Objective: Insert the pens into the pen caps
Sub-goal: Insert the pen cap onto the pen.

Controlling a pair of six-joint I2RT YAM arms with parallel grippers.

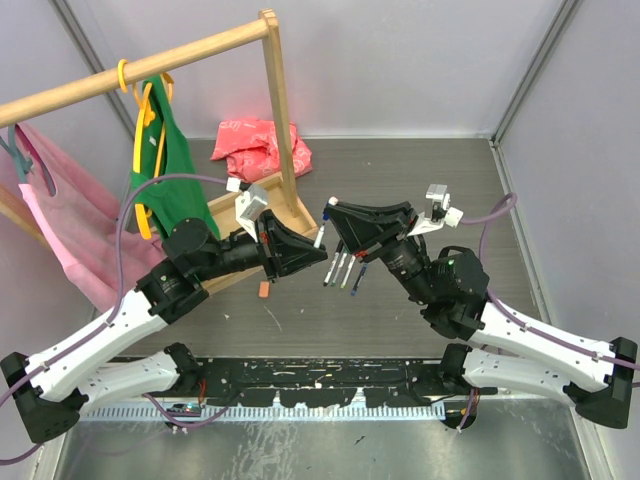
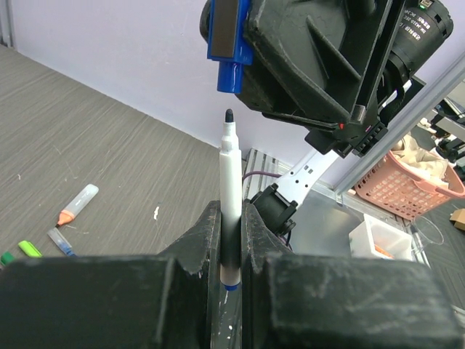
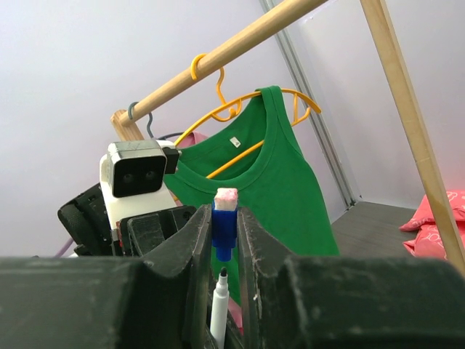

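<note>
Left tool pinches a white pen upright, its lower end visible between the fingers, tip just below the blue cap gripped by the right tool, while loose pens on the tabletop lie partly cut off at the frame edge.

Grey table, loose pens, orange cap, red bag, wooden rack base

Five pens, one blue cap, two hangers, one green top

Overhead rear view; wrist close-ups sharing pen
</note>
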